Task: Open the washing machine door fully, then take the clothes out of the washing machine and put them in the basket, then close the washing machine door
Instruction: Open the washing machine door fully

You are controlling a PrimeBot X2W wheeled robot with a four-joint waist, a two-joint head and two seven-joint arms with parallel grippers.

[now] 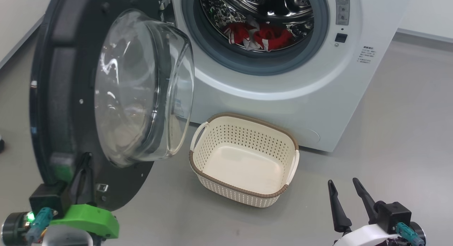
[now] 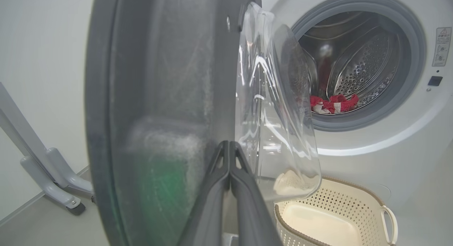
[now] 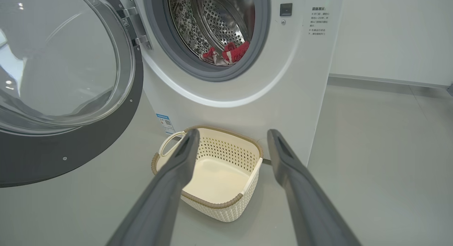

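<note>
The white washing machine (image 1: 283, 97) stands with its door (image 1: 60, 97) swung open to the left, black rim and clear glass bowl (image 1: 141, 86) facing me. Red and white clothes (image 1: 258, 35) lie low in the steel drum. The cream basket (image 1: 226, 132) sits on the floor before the machine, with nothing in it. My left gripper (image 1: 85, 159) is shut, its tips against the lower inner rim of the door (image 2: 159, 97); the left wrist view shows this gripper (image 2: 229, 144) with nothing between its fingers. My right gripper (image 1: 342, 182) stands open at the lower right, apart from the basket (image 3: 226, 150).
Grey floor spreads around the machine, with free room to the right of the basket. A grey metal leg on a caster (image 2: 53, 178) stands by the wall behind the door. A blue label sticker (image 3: 163, 121) marks the machine's lower front corner.
</note>
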